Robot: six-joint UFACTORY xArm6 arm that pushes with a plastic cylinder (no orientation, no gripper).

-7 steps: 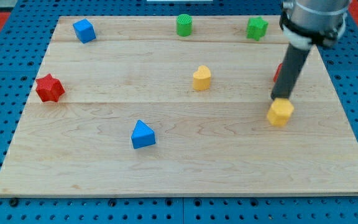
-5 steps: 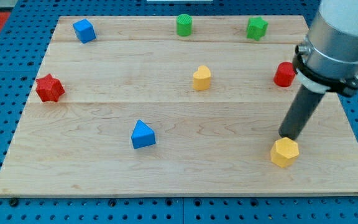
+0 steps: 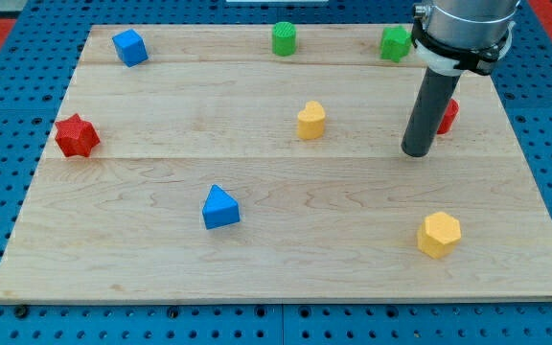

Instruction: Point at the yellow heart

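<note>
Tip (image 3: 415,153) now up, right of yellow heart (image 3: 310,120).

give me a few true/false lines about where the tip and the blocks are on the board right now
1. My tip touches the yellow heart. False: it stands apart from it, toward the view's right.
2. The yellow hexagon lies below my tip, toward the view's bottom right, not touching it. True.
3. The blue triangle sits at the view's top right. False: it is left of centre in the lower half.
4. The rod partly hides a red block at the view's right. True.
5. Two green blocks, a cylinder and a second green block, sit along the view's top edge. True.
</note>
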